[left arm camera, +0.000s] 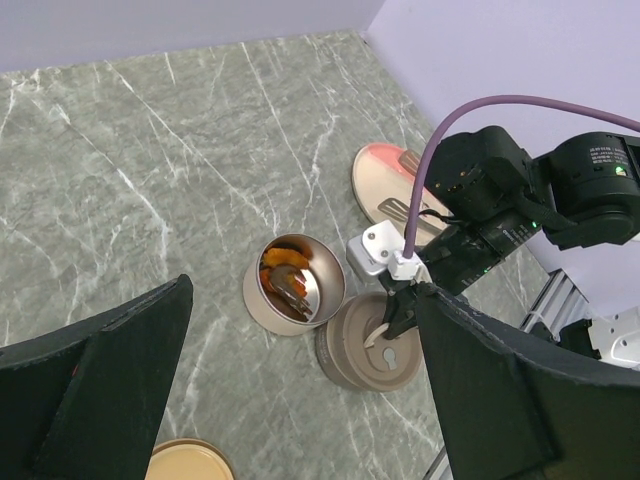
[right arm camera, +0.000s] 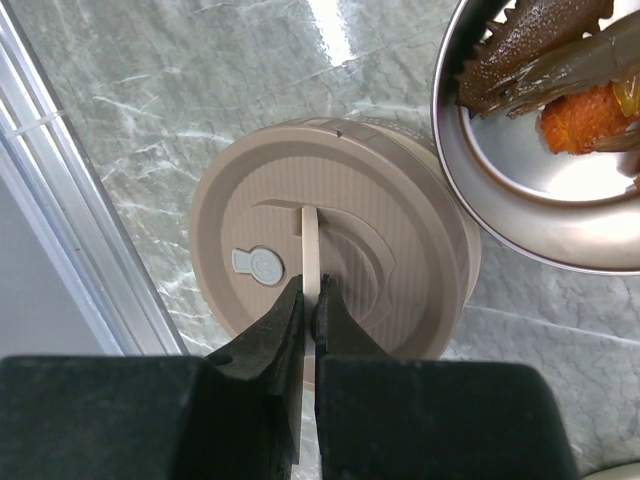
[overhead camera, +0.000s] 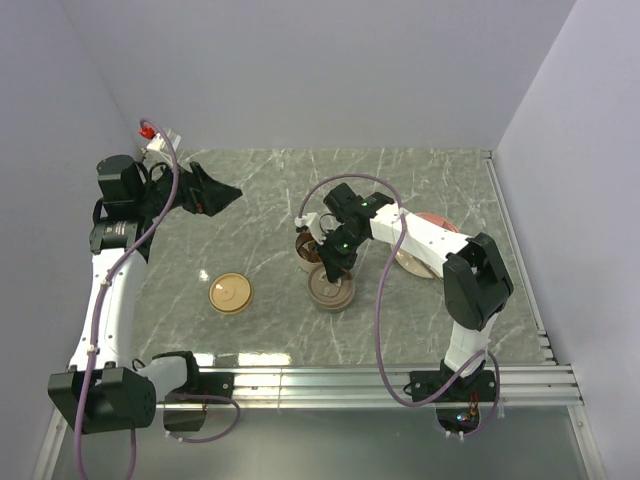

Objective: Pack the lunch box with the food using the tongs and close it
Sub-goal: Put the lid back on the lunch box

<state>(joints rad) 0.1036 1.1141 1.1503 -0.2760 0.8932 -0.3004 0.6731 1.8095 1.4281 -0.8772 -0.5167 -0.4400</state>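
We find no writing we can read in any view. Small white print sits on the black motor housing of the right arm [left arm camera: 600, 158], seen from the left wrist camera; it is too fine and blurred to make out. The tan lid [right arm camera: 400, 250] carries a grey tab [right arm camera: 256, 264] with a round embossed mark, no letters legible on it

Grey veined marble table [overhead camera: 270, 190], plain lilac walls [overhead camera: 320, 70]
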